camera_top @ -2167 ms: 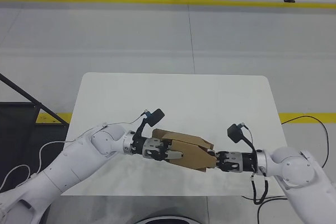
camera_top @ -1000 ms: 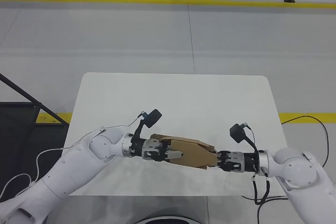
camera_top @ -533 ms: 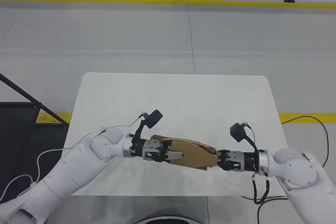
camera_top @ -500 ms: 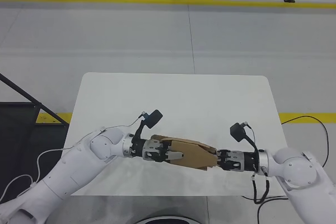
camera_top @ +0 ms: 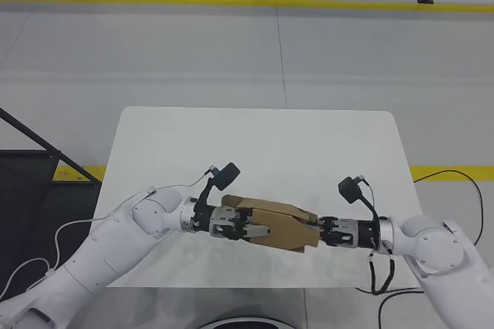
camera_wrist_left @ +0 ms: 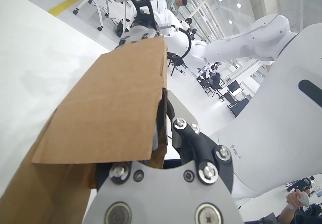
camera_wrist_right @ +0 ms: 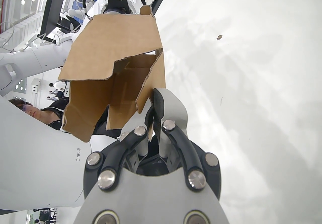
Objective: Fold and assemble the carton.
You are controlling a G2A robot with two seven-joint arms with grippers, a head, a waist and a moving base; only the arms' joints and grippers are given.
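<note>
The carton (camera_top: 272, 224) hangs between the two end effectors over the near middle of the counter (camera_top: 255, 140), its length running from one arm to the other. From above it is a brown, partly opened sleeve, slightly skewed, with its far end toward the right arm. Its underside is clear of the counter.

The left end effector (camera_top: 247, 228) is closed on the carton's left end. In the left wrist view the left end effector (camera_wrist_left: 161, 119) has a cardboard wall passing between its fingers. One metal finger (camera_wrist_left: 177, 109) lies against the outside of that wall, and the other is hidden behind the board. A broad flat panel of the carton (camera_wrist_left: 113, 99) runs away from this grip toward the right end effector (camera_wrist_left: 135, 37), which meets the panel's far edge. The counter (camera_wrist_left: 37, 59) lies beside and below it.

The right end effector (camera_top: 318, 230) is closed on the carton's right end. In the right wrist view the right end effector (camera_wrist_right: 153, 106) pinches the edge of one side flap between its two fingers (camera_wrist_right: 173, 106), with the black pads pressed on the board. The carton (camera_wrist_right: 113, 43) opens toward this camera. Its hollow inside shows, an upper panel with a stepped edge overhangs it, and a loose flap hangs at the side away from the counter. The counter (camera_wrist_right: 239, 71) runs alongside, with a small brown speck (camera_wrist_right: 219, 37) lying on it well apart from the carton.
</note>
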